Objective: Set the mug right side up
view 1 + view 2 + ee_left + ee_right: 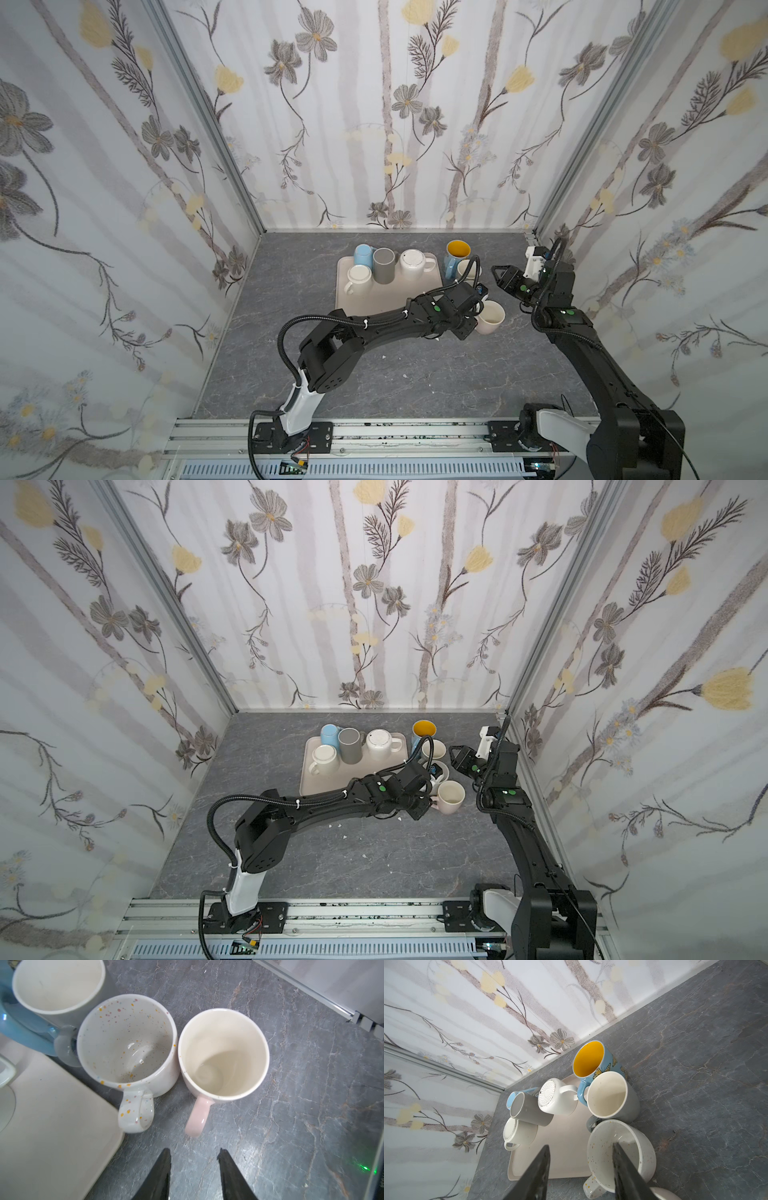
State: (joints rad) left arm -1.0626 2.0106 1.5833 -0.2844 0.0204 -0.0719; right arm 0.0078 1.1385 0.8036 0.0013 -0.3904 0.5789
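On the grey table (pixel 311 1084), just off the tray (pixel 52 1126), the pink mug (pixel 223 1053) stands upright with its mouth up, beside a speckled mug (pixel 126 1043) (the two nearly touch). My left pincer (pixel 193 1151) sits just short of its handle, jaws parted, empty. My right pincer (pixel 580 1145) hangs nearby, jaws apart, holding nothing.
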